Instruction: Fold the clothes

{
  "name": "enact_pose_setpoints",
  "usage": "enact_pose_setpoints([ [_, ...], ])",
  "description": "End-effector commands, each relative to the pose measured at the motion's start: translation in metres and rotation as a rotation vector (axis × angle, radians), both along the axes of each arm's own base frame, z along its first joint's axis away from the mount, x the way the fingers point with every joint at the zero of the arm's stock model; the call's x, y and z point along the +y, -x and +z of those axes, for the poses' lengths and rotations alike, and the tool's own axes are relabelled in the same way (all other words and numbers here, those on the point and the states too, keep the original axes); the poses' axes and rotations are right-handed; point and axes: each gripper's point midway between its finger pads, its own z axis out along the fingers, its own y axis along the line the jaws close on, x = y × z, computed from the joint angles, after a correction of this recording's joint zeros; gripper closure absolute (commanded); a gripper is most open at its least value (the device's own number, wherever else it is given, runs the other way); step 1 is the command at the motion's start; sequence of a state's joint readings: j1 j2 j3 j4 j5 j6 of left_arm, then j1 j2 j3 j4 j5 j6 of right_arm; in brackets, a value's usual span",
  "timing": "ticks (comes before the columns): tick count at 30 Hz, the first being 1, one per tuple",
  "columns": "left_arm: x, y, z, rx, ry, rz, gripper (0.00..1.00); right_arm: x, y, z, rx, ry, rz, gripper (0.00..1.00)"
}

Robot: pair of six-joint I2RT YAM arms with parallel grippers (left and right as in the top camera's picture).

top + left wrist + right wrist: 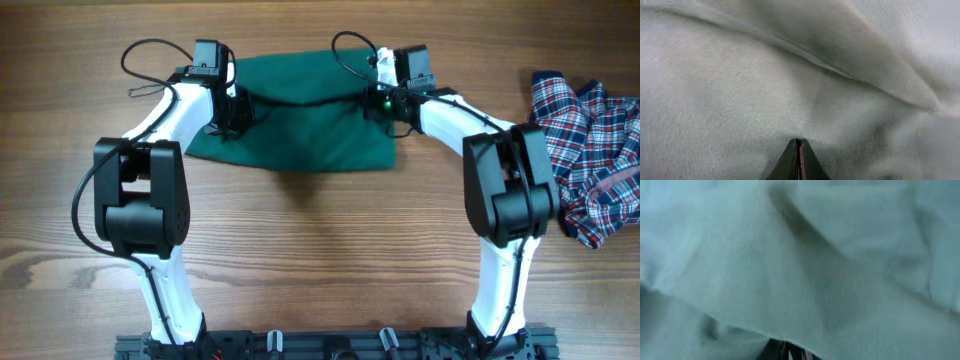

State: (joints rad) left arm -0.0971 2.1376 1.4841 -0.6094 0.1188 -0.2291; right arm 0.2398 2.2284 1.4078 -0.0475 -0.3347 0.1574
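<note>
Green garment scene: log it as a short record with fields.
green garment: lying on the table, far side, between the two arms
left gripper: at the garment's left end, jaws shut
right gripper: at its right end, jaws mostly hidden by cloth
plaid garment: crumpled, apart, far right

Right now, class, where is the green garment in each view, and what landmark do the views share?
Overhead: green garment, top centre, between left gripper and right gripper.
Left wrist: fills the frame, pale.
Right wrist: fills the frame, blurred.
Landmark: the grippers, at each wrist view's bottom edge.
</note>
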Motion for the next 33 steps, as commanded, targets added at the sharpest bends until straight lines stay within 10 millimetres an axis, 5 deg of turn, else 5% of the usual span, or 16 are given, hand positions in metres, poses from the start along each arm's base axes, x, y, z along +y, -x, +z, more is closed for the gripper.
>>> enact_pose_setpoints([
  [1, 0.006, 0.010, -0.022, 0.053, -0.032, -0.006, 0.96, -0.025, -0.027, -0.023, -0.075, 0.076, -0.164, 0.89],
  [10, 0.006, 0.011, -0.022, 0.056, -0.032, -0.006, 0.96, -0.051, -0.073, 0.048, -0.240, -0.020, -0.198, 0.88],
  [13, 0.006, 0.011, -0.022, 0.055, -0.032, -0.006, 0.96, -0.031, -0.060, 0.074, -0.222, -0.149, -0.066, 0.89],
  [14, 0.006, 0.011, -0.022, 0.055, -0.032, -0.006, 0.96, -0.012, -0.038, 0.080, -0.141, -0.211, 0.019, 0.92],
  [20, 0.006, 0.010, -0.022, 0.055, -0.031, -0.003, 0.96, 0.074, 0.041, 0.052, 0.063, -0.139, 0.245, 0.96],
  [24, 0.006, 0.010, -0.022, 0.054, -0.031, -0.003, 0.96, 0.089, 0.034, 0.031, 0.000, 0.027, 0.155, 0.94],
  [29, 0.006, 0.009, -0.022, 0.047, -0.031, -0.003, 0.96, 0.104, 0.000, 0.017, -0.144, -0.028, 0.129, 0.94],
  [33, 0.006, 0.009, -0.022, 0.048, -0.030, -0.003, 0.96, 0.097, -0.025, 0.000, -0.223, -0.022, 0.018, 0.92],
])
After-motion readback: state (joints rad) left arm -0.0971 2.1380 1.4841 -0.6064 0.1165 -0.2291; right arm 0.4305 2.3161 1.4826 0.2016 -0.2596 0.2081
